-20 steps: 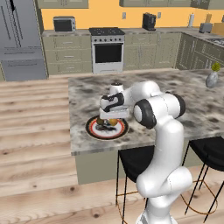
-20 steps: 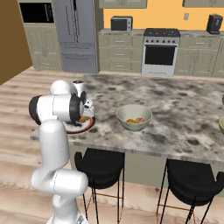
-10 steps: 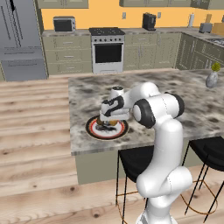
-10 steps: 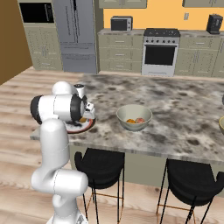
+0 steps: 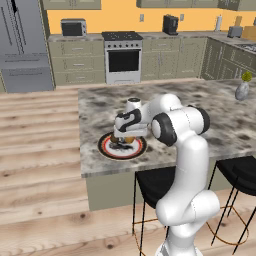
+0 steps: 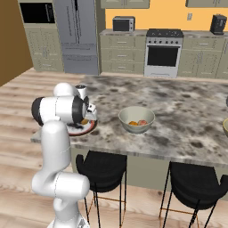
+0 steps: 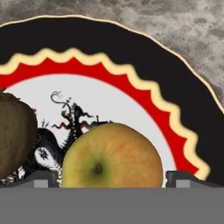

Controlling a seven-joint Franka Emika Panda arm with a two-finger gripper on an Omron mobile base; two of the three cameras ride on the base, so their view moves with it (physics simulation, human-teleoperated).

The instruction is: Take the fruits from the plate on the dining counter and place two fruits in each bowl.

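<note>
My gripper hangs low over the red-rimmed plate near the dining counter's front left corner. In the hand view its jaws stand open, one fingertip on each side of the yellow-orange fruit, with slim gaps. A dark brownish-green fruit lies beside it on the plate. In the right base view, a beige bowl holds an orange fruit and a pinkish-red one. A second bowl peeks in at the right edge.
A small grey vase with a sprig stands at the counter's far right. Black stools are tucked under the counter's front edge. A stove and cabinets line the back wall.
The hand has sunk a little lower onto the plate, bringing the fingers down around the yellow-orange fruit. The fruits and bowls have not moved.
</note>
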